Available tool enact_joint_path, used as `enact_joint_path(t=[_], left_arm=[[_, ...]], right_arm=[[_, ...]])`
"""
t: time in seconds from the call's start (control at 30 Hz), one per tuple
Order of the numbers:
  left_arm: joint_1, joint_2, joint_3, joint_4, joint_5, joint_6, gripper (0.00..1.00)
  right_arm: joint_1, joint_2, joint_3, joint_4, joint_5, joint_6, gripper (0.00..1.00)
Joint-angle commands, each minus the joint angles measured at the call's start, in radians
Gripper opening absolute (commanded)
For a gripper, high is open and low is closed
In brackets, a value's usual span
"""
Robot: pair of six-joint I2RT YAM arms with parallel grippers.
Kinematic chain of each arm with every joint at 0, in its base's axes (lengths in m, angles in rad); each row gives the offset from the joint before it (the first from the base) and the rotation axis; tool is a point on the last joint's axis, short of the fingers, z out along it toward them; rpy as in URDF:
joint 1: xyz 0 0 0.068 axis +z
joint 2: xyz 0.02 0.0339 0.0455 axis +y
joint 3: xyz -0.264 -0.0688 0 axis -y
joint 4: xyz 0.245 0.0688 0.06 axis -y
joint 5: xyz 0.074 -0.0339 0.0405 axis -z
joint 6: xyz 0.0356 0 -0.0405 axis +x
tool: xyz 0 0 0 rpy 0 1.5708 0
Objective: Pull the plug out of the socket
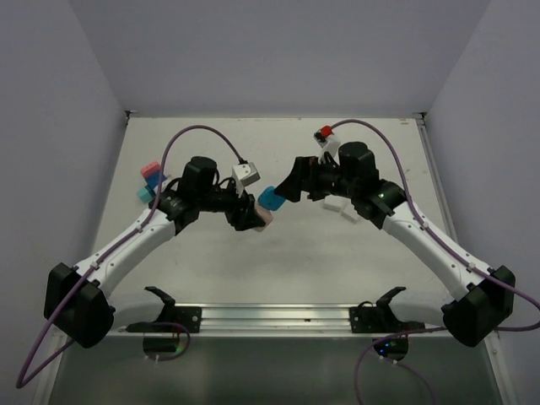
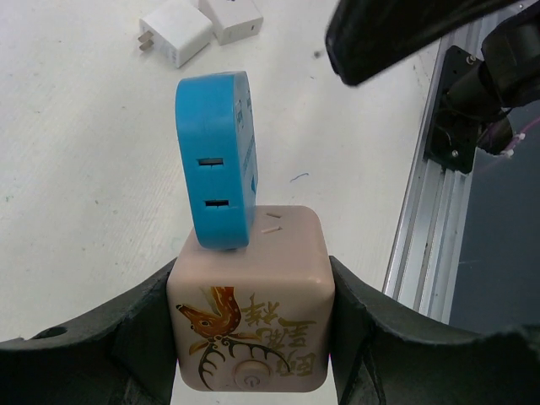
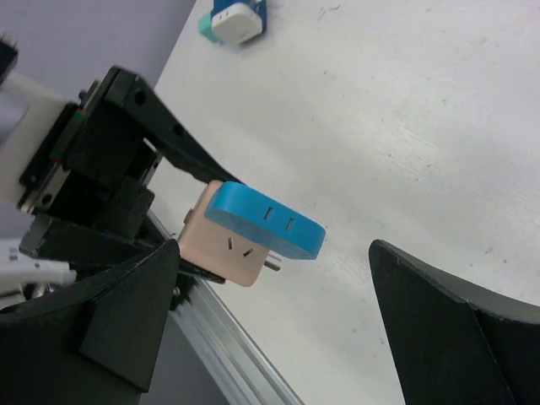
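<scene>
Left wrist: blue plug in socket

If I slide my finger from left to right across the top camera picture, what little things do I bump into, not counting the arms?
pink and teal adapters → beige socket cube with the blue plug in it → right tool → white chargers

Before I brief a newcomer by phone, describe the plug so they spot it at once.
Over the middle of the table, the left gripper clamps a beige cube socket with a gold deer print. The plug sticks out of that cube: a flat blue block, unlike the white chargers lying loose.
</scene>
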Motion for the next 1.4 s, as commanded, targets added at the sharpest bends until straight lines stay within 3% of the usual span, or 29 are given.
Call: enact_joint_path(t=[0.0, 0.23, 0.6, 0.97, 1.17, 1.37], left_arm=[[-0.015, -0.046, -0.006, 0.124, -0.02, -0.053, 0.0], [-0.043, -0.054, -0.002, 0.149, -0.075, -0.067, 0.0], [-0.063, -0.065, 0.0, 0.15, -0.124, -0.107, 0.0], [-0.084, -0.072, -0.008, 0.189, -0.162, -0.145, 0.0], [-0.092, -0.074, -0.014, 0.19, -0.182, -0.158, 0.0], [-0.095, -0.089, -0.081, 0.173, -0.193, -0.208, 0.0]], right_arm=[[0.001, -0.043, -0.048, 0.109, 0.221, 0.254, 0.99], [0.105, -0.04, -0.071, 0.151, 0.428, 0.382, 0.99], [0.168, -0.009, -0.076, 0.218, 0.455, 0.429, 0.99], [0.217, 0.035, -0.085, 0.235, 0.482, 0.474, 0.91], [0.222, 0.034, -0.102, 0.255, 0.515, 0.48, 0.75], [0.22, 0.006, -0.125, 0.263, 0.565, 0.472, 0.44]])
